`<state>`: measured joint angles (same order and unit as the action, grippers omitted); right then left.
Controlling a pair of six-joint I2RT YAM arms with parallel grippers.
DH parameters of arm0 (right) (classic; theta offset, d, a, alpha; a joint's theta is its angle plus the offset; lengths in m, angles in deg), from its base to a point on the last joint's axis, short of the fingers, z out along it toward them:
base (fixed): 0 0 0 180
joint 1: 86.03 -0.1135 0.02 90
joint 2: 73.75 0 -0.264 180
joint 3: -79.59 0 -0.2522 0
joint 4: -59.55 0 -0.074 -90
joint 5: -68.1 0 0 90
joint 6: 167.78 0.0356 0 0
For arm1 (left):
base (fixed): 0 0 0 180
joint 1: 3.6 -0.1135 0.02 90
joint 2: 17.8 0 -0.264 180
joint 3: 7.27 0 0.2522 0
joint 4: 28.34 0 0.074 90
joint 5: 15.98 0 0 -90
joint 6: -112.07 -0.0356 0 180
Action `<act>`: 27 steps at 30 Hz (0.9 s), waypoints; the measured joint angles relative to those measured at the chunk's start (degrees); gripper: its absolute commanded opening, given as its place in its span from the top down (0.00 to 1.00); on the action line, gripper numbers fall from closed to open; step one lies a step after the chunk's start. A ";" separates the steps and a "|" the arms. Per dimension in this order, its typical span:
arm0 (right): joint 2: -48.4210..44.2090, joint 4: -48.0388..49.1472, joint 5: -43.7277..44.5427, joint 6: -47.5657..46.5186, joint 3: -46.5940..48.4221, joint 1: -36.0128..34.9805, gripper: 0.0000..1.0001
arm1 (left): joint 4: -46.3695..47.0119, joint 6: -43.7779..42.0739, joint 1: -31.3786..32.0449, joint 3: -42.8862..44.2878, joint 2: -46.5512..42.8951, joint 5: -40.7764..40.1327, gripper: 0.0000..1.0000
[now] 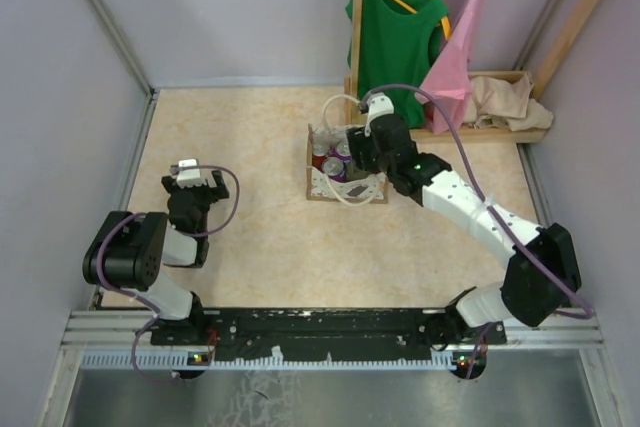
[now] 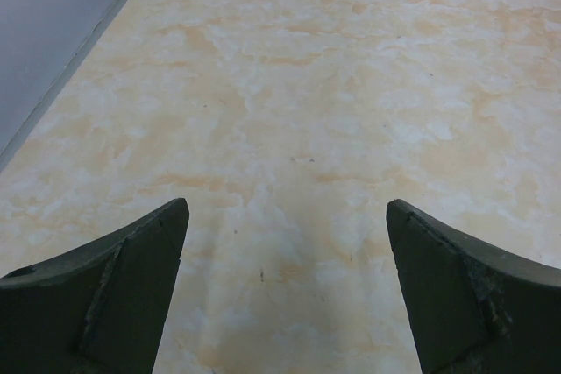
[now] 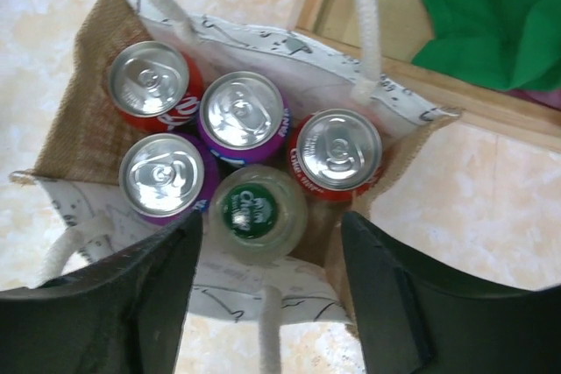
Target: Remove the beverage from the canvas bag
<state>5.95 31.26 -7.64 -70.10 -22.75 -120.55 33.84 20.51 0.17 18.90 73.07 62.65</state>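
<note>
The canvas bag (image 3: pixel 83 111) stands open on the table, beige with white loop handles (image 3: pixel 364 32). Inside it stand several beverages: red cans (image 3: pixel 337 151), purple cans (image 3: pixel 243 116) and a clear bottle with a green cap (image 3: pixel 257 212). My right gripper (image 3: pixel 272 221) hovers open just above the bag's right side, its fingers (image 3: pixel 149 286) straddling the bottle's top without touching it. From the top view, the right gripper (image 1: pixel 355 152) is over the bag (image 1: pixel 318 190). My left gripper (image 1: pixel 190 179) rests open over bare table at the left, seen in its wrist view as the left gripper (image 2: pixel 287 208) with nothing between its fingers.
A wooden rack (image 1: pixel 357 27) behind the bag holds a green shirt (image 1: pixel 400 32) and a pink cloth (image 1: pixel 455 62); its base tray (image 1: pixel 500 132) carries a tan cloth (image 1: pixel 505 102). Grey walls (image 1: pixel 60 97) enclose the marbled table (image 1: pixel 240 137).
</note>
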 measured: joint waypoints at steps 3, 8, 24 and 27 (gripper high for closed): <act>0.00 0.00 -1.11 -0.13 0.00 -0.85 0.27 | 0.00 0.00 0.00 0.00 0.02 0.00 0.00; 0.42 -0.11 -1.81 0.50 -0.28 -1.36 0.18 | 0.00 0.00 0.00 0.00 0.02 0.00 0.00; 0.17 -1.53 0.37 5.42 -7.04 -1.64 0.14 | 0.00 0.00 0.00 0.00 0.02 0.00 0.00; -0.31 -1.31 0.83 5.68 -7.65 -1.81 0.14 | -0.02 0.00 0.00 0.00 0.02 0.00 0.00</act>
<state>5.65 29.95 -6.81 -64.41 -30.40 -122.37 33.82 20.51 0.17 18.90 73.09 62.65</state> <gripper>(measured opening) 0.856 0.998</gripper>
